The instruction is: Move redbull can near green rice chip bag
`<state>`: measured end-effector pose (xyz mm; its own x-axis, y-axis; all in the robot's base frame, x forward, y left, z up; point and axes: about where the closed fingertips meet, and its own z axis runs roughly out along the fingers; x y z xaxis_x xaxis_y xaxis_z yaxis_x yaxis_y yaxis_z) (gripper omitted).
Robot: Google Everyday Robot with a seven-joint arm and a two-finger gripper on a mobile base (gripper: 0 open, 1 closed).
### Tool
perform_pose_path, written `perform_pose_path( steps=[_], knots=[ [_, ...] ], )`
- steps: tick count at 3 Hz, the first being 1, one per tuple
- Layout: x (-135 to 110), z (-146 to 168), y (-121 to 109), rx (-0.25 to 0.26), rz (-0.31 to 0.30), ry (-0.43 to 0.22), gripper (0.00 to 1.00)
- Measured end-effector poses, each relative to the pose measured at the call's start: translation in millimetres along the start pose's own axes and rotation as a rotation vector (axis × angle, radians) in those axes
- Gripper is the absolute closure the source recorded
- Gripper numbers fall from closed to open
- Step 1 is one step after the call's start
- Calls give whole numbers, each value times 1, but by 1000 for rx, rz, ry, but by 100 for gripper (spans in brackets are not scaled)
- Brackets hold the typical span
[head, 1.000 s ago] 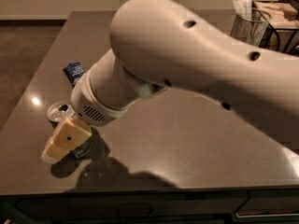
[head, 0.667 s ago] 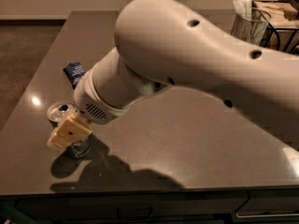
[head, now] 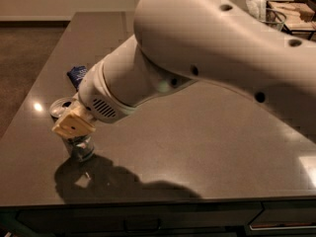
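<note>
The gripper (head: 74, 126) is located at the lower left of the view, at the end of a thick white arm (head: 207, 48) that is extended across the table (head: 207, 147) from the right. It is positioned low over the table top, close to its left edge.

The redbull can (head: 79, 148) is found directly at the gripper and stands on the table. Its lower body is seen just below the gripper's tan end, and its silver top just behind and to the left of it. The middle of the can is covered by the gripper. The gripper is partly open and closing, but whether the can is clamped cannot be told, since the contact area is hidden.

A small dark blue packet (head: 76, 75) is laid flat on the table beyond the gripper, near the can but apart from it, and is partly hidden by the arm. A wire basket (head: 274, 19) is seen well apart from the gripper, past the far right edge of the table.
</note>
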<state>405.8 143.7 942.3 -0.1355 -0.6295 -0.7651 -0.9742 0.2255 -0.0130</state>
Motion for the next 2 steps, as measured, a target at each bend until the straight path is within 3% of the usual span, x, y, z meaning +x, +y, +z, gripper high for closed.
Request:
perform_pose_path(
  steps=[1,2],
  knots=[
    [6,-10,-13,21,30,3,95],
    [32,-21,-47,82,105,50,100]
  ],
)
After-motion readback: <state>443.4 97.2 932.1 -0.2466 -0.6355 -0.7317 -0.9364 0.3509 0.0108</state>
